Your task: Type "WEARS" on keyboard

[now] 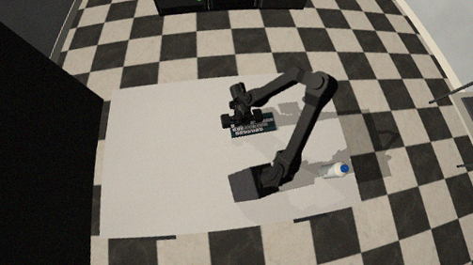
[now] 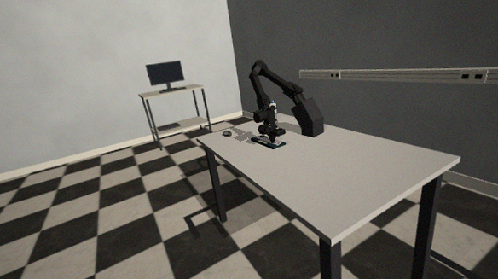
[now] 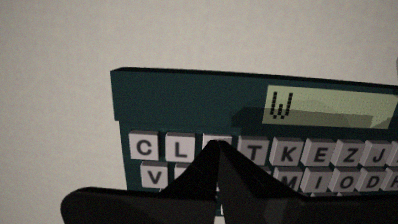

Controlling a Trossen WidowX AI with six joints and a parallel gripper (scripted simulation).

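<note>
step: W's in, display [image 3: 330,106] reads "W" | gripper [image 3: 218,146] clenched on nothing, tip on the top-row key between L and T | keyboard [image 3: 190,100] flat on the surface right under it | next: I lift, hop right to E [image 3: 321,151]

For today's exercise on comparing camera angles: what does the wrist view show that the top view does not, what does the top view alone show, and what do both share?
Only the wrist view makes the keyboard's display readable, showing "W", along with key letters such as C and L.

Only the top view shows the whole arm, a white bottle with a blue cap on the table, and the checkered floor.

Both show the green keyboard with the shut gripper over it.
</note>
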